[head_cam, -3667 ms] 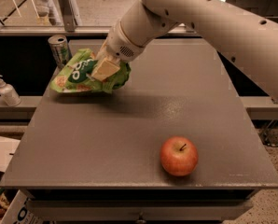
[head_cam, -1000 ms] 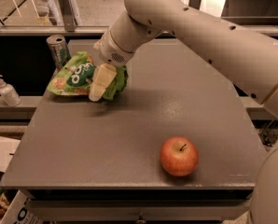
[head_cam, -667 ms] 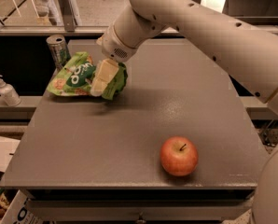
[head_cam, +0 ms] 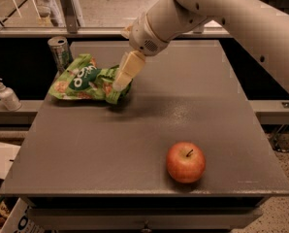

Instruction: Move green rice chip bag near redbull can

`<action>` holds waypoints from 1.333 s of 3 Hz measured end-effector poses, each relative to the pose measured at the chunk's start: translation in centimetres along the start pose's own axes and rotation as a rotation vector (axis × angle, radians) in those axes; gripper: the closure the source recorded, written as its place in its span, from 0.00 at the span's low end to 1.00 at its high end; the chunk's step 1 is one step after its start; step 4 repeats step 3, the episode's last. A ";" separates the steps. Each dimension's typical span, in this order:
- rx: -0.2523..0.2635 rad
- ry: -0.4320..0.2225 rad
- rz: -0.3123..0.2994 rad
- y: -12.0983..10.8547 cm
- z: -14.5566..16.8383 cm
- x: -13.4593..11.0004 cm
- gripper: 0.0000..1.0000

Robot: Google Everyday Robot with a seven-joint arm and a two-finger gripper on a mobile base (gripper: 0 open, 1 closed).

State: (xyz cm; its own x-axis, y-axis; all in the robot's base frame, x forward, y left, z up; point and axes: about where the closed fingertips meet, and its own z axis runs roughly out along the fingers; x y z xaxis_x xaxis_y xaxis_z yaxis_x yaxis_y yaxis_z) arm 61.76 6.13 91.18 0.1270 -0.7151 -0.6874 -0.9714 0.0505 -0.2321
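Observation:
The green rice chip bag [head_cam: 84,81] lies crumpled on the back left of the grey table [head_cam: 135,144], dark-green patch facing up. The redbull can [head_cam: 60,52] stands upright just behind the bag's left end, at the table's back left corner, almost touching it. My gripper [head_cam: 119,87] hangs from the arm over the bag's right end. Its pale fingers [head_cam: 127,69] point down and to the left. They look open, with the tips just at the bag's right edge and no grip on it. The bag rests on the table by itself.
A red apple [head_cam: 185,161] sits at the front right of the table. A white pump bottle [head_cam: 6,95] stands on a lower ledge left of the table. A railing runs behind the table's back edge.
My gripper has moved up and to the right, off the bag. The bag has stayed in place beside the can.

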 end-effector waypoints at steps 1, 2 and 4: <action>0.044 -0.034 0.013 -0.4 -3.3 1.5 0.00; 0.116 -0.072 0.042 -0.6 -6.7 3.4 0.00; 0.130 -0.073 0.049 -0.8 -7.4 3.9 0.00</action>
